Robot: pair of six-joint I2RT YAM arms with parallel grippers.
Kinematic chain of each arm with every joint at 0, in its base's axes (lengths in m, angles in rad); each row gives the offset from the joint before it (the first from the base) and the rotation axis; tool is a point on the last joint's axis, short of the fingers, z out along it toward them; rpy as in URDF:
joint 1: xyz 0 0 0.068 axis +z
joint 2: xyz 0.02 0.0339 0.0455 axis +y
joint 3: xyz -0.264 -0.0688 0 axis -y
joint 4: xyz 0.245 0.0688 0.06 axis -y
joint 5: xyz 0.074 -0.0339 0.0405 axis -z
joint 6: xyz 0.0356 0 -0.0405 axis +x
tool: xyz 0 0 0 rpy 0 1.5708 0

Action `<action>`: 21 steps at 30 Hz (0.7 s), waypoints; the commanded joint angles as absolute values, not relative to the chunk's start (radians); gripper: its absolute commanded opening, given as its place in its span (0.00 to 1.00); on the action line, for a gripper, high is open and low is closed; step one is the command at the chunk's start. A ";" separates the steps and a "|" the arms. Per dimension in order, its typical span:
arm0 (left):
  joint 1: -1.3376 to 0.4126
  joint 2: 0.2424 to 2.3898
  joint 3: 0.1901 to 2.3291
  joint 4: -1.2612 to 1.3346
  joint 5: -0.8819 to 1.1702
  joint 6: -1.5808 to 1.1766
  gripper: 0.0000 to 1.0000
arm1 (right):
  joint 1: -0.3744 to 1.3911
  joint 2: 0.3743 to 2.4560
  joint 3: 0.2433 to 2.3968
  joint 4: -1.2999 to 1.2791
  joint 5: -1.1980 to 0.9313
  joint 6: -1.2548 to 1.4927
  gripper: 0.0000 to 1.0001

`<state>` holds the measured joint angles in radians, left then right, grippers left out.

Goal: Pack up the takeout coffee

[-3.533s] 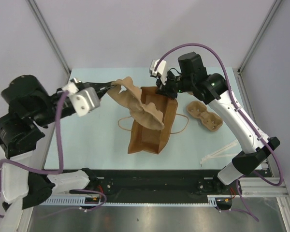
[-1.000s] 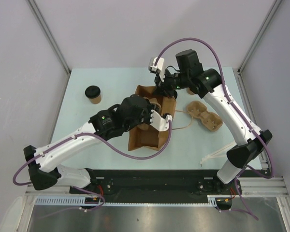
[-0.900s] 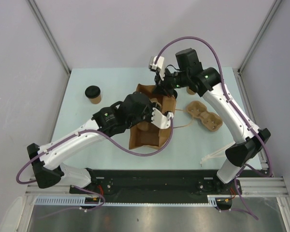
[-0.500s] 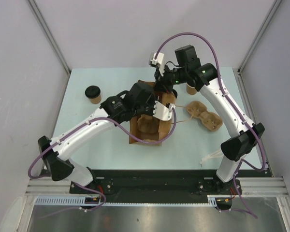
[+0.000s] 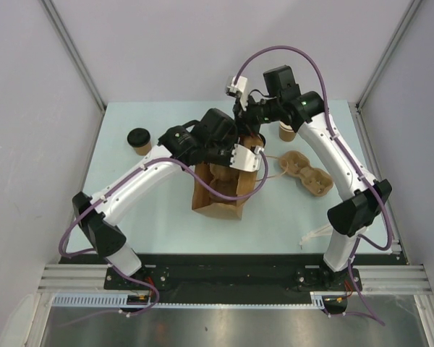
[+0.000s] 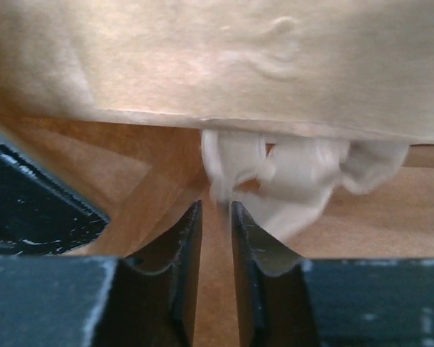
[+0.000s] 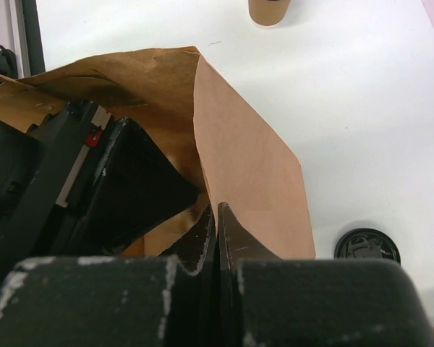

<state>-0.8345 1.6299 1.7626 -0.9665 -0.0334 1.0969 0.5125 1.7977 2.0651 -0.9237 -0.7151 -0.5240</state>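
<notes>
the takeout coffee (image 5: 285,132) stands upright just right of the right end effector (image 7: 216,211), clenched on the rim of the bag (image 5: 215,200). the left end effector (image 6: 216,210), parted and empty, is farther.

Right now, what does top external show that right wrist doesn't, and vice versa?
Only top external: the brown moulded-pulp two-hole cup tray lying on the table, right of the brown paper bag. Only right wrist: a close look at the right gripper pinched shut on the bag's rim. Both: the bag, with the left arm reaching into its mouth.
</notes>
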 commanded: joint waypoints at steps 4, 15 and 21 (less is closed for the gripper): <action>-0.830 1.646 1.925 -1.044 0.023 1.072 0.37 | 0.506 1.821 2.112 -0.969 -0.756 -0.512 0.00; -0.874 1.579 2.019 -1.115 0.040 1.058 0.52 | 0.500 1.818 2.118 -0.979 -0.756 -0.514 0.00; -0.900 1.499 2.016 -1.158 0.124 1.034 0.56 | 0.502 1.793 2.109 -0.992 -0.769 -0.520 0.00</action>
<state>-0.8871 1.6020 1.9793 -1.1271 0.0299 1.0698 0.5018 1.8172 2.0819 -0.9752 -0.7330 -0.5236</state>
